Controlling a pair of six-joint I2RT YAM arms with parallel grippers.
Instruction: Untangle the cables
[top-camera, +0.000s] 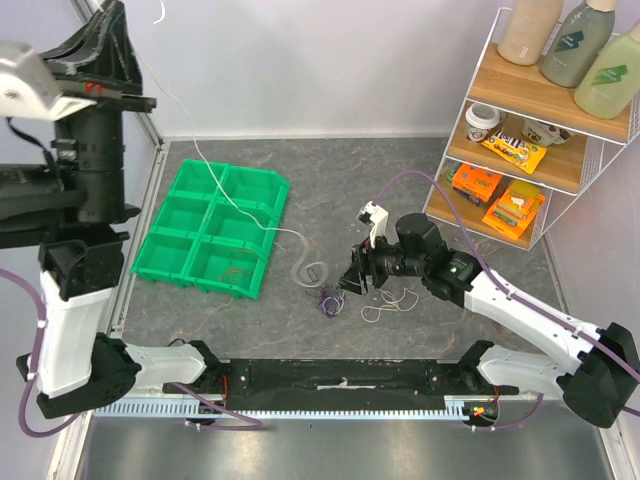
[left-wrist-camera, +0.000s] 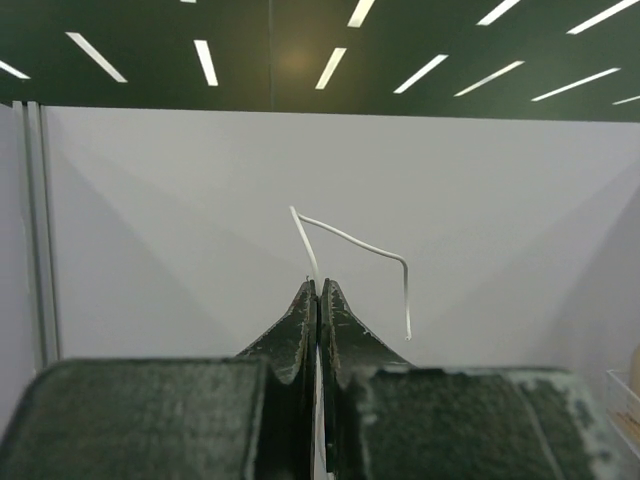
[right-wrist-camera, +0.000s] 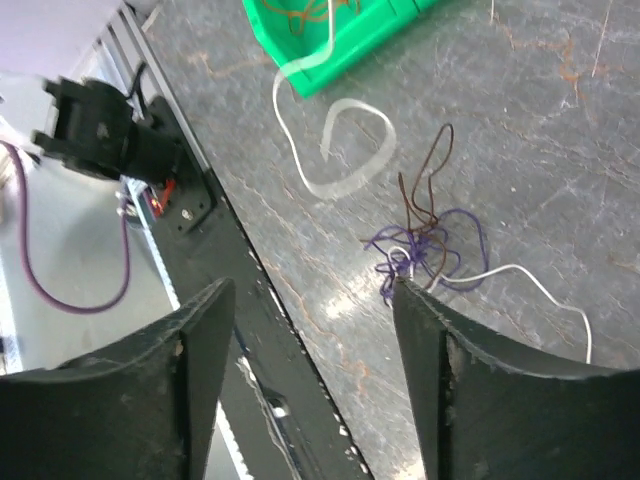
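The right gripper (right-wrist-camera: 312, 290) is held with jaws apart over the clump of purple, brown and white cables (right-wrist-camera: 425, 245) lying on the bench (right-wrist-camera: 560, 120), the left gripper (left-wrist-camera: 318, 288) is clamped on a white cable (left-wrist-camera: 355, 240), and the bottle labels (top-camera: 570, 42) on the shelf (top-camera: 520, 95) cannot be read.

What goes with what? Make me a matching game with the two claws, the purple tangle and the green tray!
Things:
1. left claw
2. right claw
3. purple tangle
4. green tray

States:
a. open wide
b. lying loose on the table
c. shut, pinching the white cable
d. split into six compartments

Pairs: 1-c, 2-a, 3-b, 4-d
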